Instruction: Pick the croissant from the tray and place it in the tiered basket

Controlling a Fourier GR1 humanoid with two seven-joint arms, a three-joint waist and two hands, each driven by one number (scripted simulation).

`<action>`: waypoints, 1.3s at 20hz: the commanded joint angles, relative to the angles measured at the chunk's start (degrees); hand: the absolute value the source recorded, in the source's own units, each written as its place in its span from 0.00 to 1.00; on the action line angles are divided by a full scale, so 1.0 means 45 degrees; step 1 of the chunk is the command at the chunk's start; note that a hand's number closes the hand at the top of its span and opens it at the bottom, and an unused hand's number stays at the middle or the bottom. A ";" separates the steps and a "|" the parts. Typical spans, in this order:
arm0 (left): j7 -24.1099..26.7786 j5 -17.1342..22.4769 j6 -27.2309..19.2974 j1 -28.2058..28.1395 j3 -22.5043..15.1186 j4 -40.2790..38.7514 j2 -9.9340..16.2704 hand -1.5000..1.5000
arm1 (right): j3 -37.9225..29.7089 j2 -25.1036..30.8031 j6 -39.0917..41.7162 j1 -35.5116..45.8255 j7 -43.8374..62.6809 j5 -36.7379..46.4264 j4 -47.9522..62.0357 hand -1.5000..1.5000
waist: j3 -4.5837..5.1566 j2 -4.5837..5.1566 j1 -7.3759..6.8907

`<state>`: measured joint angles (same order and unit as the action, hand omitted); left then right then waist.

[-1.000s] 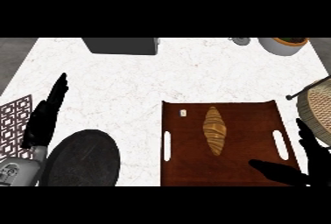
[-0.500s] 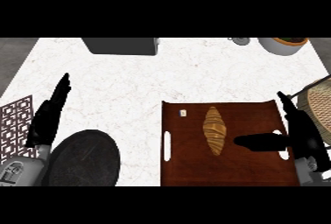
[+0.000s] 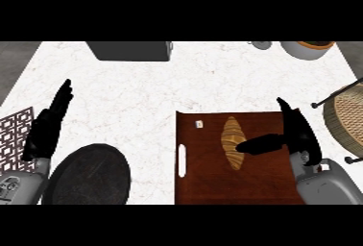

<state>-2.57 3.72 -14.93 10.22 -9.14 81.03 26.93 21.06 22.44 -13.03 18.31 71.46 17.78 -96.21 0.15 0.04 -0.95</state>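
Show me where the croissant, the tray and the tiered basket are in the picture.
croissant (image 3: 233, 142): head view, on the middle of its golden crust.
tray (image 3: 212, 185): head view, on the bare brown floor near its front edge.
tiered basket (image 3: 349, 120): head view, on its woven bottom at the right edge.

Bare counter (image 3: 142, 86) lies open from 9 to 12 o'clock of the tray (image 3: 212, 182). The basket (image 3: 347, 122) stands at the tray's 3 o'clock, its rim in the way. A dark plate (image 3: 89, 175) blocks 8 o'clock.
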 commanded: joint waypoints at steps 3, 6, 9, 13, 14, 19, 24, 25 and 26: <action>-0.0128 -0.0113 0.0005 -0.0604 0.0090 0.0645 0.0023 0.50 | 0.0115 -0.0928 0.0709 0.0840 0.3058 0.0525 0.0757 0.00 | -0.0009 -0.0063 0.0054; 0.0257 -0.0114 0.0240 -0.0526 0.0181 0.0125 -0.0066 0.50 | 0.0782 -0.1801 0.0549 0.0937 0.3057 0.1504 0.1212 0.00 | -0.0002 -0.0046 0.0120; -0.0411 -0.0397 -0.0278 -0.0392 0.0061 0.0718 -0.0383 0.50 | 0.0717 -0.1508 0.0974 0.0924 0.3058 0.1924 0.1362 0.00 | -0.0013 -0.0054 0.0160; -0.0396 -0.0558 -0.0266 -0.0097 0.0156 0.0207 -0.0474 0.50 | 0.0187 -0.1721 0.1984 0.1429 0.3058 0.2169 0.1450 0.00 | 0.0000 -0.0076 0.0303; -0.0397 -0.0483 0.0057 -0.0329 0.0181 0.0436 -0.0179 0.50 | 0.0558 -0.2109 0.1751 0.1238 0.3059 0.2563 0.1810 0.00 | -0.0002 -0.0078 0.0222; 0.0233 -0.0480 0.0311 -0.0265 0.0445 -0.0061 -0.0221 0.50 | 0.0773 -0.2880 0.1737 0.0601 0.3058 0.3416 0.1641 0.00 | -0.0006 -0.0067 0.0281; -0.0092 -0.0368 0.0299 -0.0108 0.0710 0.0190 -0.0316 0.50 | 0.0185 -0.3416 0.1838 0.0491 0.3054 0.3754 0.1995 0.00 | -0.0017 -0.0052 0.0267; -0.0152 -0.0369 0.0403 -0.0455 0.0746 0.0367 -0.0159 0.50 | -0.0241 -0.3219 0.2347 0.0791 0.2989 0.3448 0.2049 0.00 | -0.0020 -0.0051 0.0195; 0.0133 -0.0676 0.0055 -0.0396 0.0481 -0.0094 -0.0652 0.50 | 0.0021 -0.3385 0.2180 0.0237 0.2864 0.3665 0.2016 0.00 | -0.0016 -0.0037 0.0297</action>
<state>-2.76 1.55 -14.15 8.80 -6.86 81.66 25.01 21.72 8.99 -5.64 19.61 71.19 33.29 -86.61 0.08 -0.18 0.11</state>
